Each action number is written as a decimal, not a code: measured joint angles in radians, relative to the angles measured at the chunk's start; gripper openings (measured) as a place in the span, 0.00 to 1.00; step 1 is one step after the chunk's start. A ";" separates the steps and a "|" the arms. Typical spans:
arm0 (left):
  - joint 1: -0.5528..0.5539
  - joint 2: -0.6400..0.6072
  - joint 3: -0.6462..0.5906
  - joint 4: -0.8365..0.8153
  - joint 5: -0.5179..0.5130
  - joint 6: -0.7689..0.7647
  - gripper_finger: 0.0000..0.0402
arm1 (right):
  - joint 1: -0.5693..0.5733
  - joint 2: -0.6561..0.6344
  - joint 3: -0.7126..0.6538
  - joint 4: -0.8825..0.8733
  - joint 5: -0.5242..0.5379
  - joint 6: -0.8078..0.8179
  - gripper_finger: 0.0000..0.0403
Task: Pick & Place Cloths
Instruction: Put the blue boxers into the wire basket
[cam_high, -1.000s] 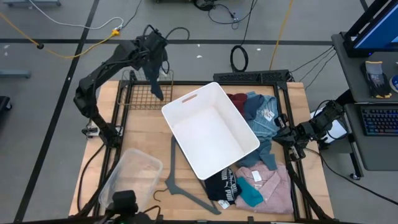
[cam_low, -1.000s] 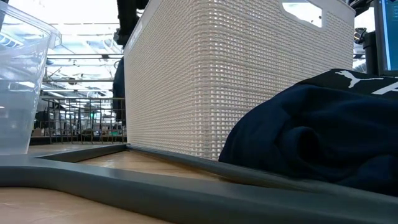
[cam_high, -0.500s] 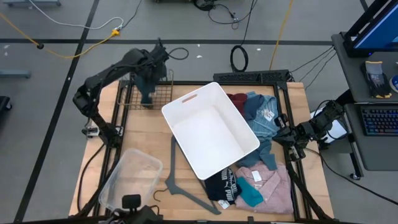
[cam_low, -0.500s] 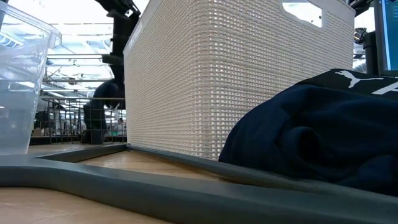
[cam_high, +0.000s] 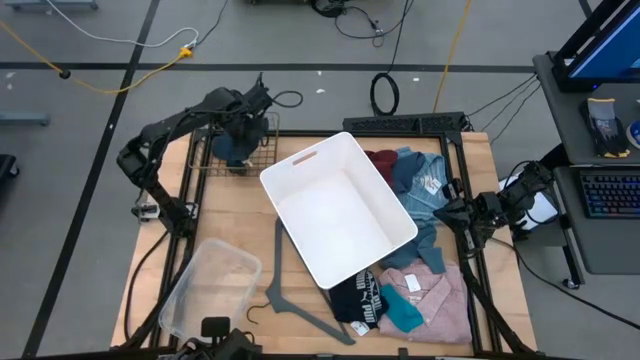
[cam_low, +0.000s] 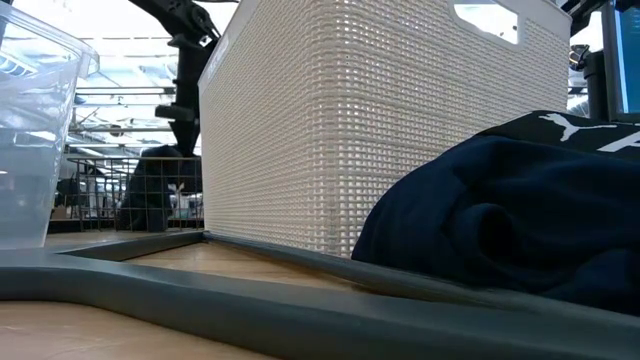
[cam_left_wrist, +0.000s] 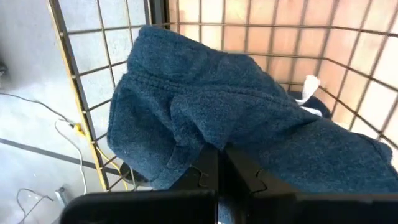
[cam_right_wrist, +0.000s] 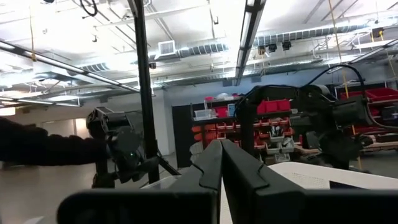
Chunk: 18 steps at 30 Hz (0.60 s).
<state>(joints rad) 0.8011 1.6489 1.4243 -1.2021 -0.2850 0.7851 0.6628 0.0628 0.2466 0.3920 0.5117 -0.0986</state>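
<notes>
My left gripper (cam_high: 238, 128) reaches down into the wire basket (cam_high: 205, 160) at the table's far left corner and is shut on the navy cloth (cam_left_wrist: 236, 112), which lies bunched in that basket (cam_low: 160, 190). The other cloths lie at the table's right: maroon (cam_high: 381, 160), light-blue with a white tag (cam_high: 420, 187), pink (cam_high: 432, 298), teal (cam_high: 402, 311) and black with white print (cam_high: 357, 300). My right gripper (cam_high: 447, 214) waits shut at the table's right edge beside the light-blue shirt, and its wrist view looks out into the room. My left gripper pinches a fold of the navy cloth (cam_left_wrist: 193, 146) between its two shut fingers, coming from above and slanting down into the wire basket. The cloth's bulk is heaped on the basket floor and against its wire wall, slack around the fingertips.
A large white mesh basket (cam_high: 300, 215) stands tilted at the table's middle. A clear plastic bin (cam_high: 205, 285) sits at the near left, and a grey hanger (cam_high: 285, 280) lies between them. The black cloth (cam_low: 500, 220) lies behind the hanger at the low view's right.
My left gripper has gone down toward the wire basket, still shut on the navy cloth. The cloth hung below it above the basket a second ago and now lies bunched inside. The right arm has kept almost still.
</notes>
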 joint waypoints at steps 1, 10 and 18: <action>0.003 0.000 -0.008 0.011 0.004 0.000 0.01 | 0.000 0.000 0.000 0.000 0.000 0.000 0.01; 0.023 0.000 -0.064 0.069 0.094 -0.011 0.02 | 0.000 0.000 0.000 0.000 -0.001 0.011 0.01; 0.029 0.000 -0.070 0.116 0.097 -0.092 0.19 | 0.000 0.000 0.000 0.000 -0.002 0.011 0.01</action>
<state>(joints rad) 0.8303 1.6489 1.3540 -1.0859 -0.1880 0.6933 0.6628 0.0628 0.2466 0.3920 0.5098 -0.0872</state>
